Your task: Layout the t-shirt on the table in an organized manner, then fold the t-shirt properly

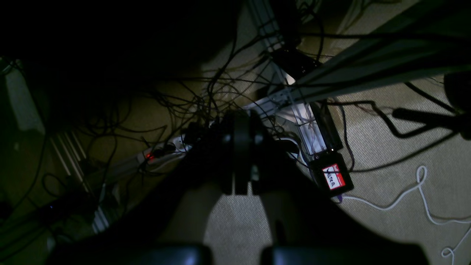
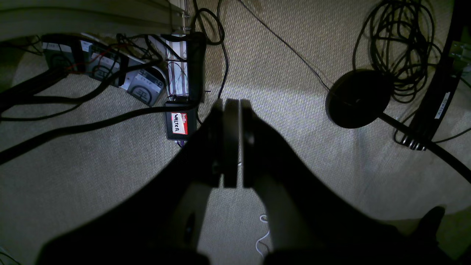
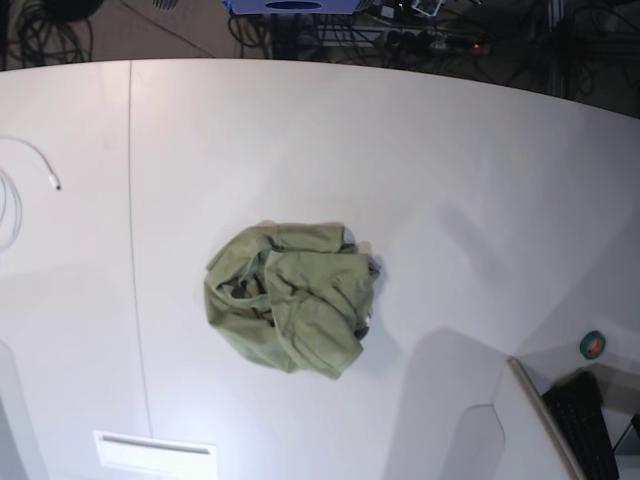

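The t-shirt (image 3: pixel 291 297) is lying crumpled in a heap on the white counter (image 3: pixel 450 180). Both end effectors are hanging away from it, over the carpet floor (image 2: pixel 294 92): the left end effector (image 1: pixel 241 154) and the right end effector (image 2: pixel 232 143) are pressed narrow, holding nothing.

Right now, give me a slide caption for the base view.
Crumpled olive-green t-shirt bunched mid-table, not yet laid out; white cable at the left edge; only the left gripper in view, at the top edge.
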